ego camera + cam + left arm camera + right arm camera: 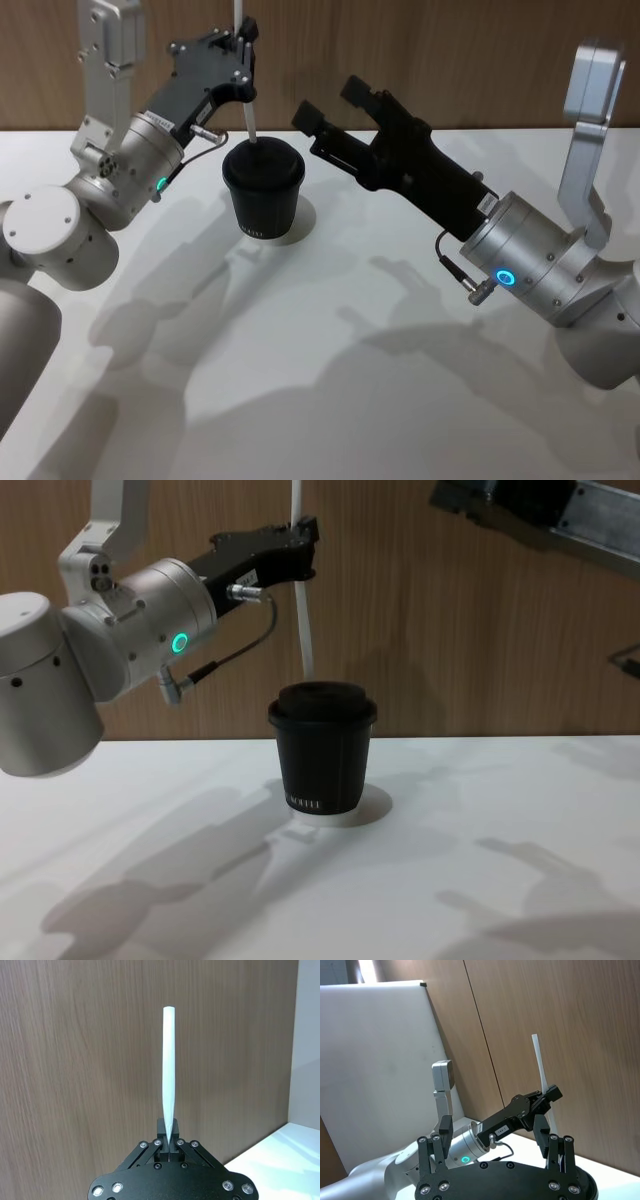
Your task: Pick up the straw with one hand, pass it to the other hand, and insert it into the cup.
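Observation:
The black ribbed cup [263, 195] [322, 750] stands on the white table with its domed lid on. The white straw [250, 120] [303, 620] [169, 1075] [539, 1060] stands upright over it, its lower end meeting the top of the lid. My left gripper [245, 45] [300, 540] [169, 1140] [547, 1096], on the silver wrist with the green ring light, is shut on the straw partway up. My right gripper [330, 103] [492, 1132] hovers to the right of the cup, open, with nothing between its fingers.
A wooden wall [450, 50] runs along the table's far edge, close behind the cup. The white table [330, 380] stretches bare toward me. The right arm's grey metal link [590, 525] crosses the upper right of the chest view.

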